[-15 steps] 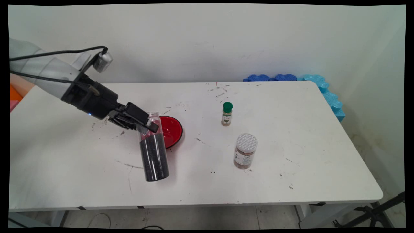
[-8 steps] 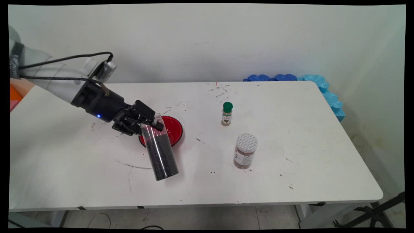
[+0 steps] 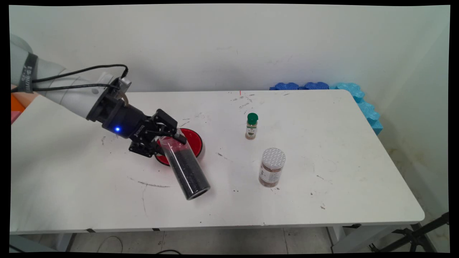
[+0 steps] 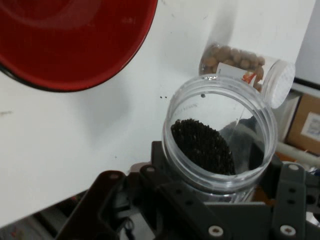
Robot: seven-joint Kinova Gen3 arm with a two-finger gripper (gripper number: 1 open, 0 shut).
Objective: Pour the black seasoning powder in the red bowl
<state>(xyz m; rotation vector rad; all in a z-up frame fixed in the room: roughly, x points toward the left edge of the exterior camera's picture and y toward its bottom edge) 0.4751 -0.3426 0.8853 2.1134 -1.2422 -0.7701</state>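
The near edge of the white bench (image 3: pixel 251 215) is bare of objects and marked with dark scuffs and a faint curved line. A little farther in, a clear plastic jar of black grains (image 3: pixel 184 168) is held off the bench by the black claw (image 3: pixel 163 138), which is clamped on the jar near its open mouth. The jar is tilted, its closed bottom pointing down toward the near right and its mouth raised toward the claw. In the hand view the open mouth of the jar (image 4: pixel 220 132) is seen from above between the fingers (image 4: pixel 287 200), and the black grains are settled deep inside. Just behind the jar a red bowl with a dark rim (image 3: pixel 192 141) rests on the bench, partly covered by the jar and the claw; in the hand view the bowl (image 4: pixel 70 40) fills the upper left.

To the right, well apart from the claw, a short jar of brown contents with a white patterned lid (image 3: pixel 272 167) stands upright. The same jar (image 4: pixel 247 67) appears in the hand view just beyond the held jar's rim. Farther back a small spice bottle with a green cap (image 3: pixel 251 126) stands upright, apart from the other things.

The white arm (image 3: pixel 68 95) with its black cables (image 3: pixel 79 71) is seen coming in from the left. Along the far right corner of the bench, blue foam pieces (image 3: pixel 344 91) are lodged against the wall.
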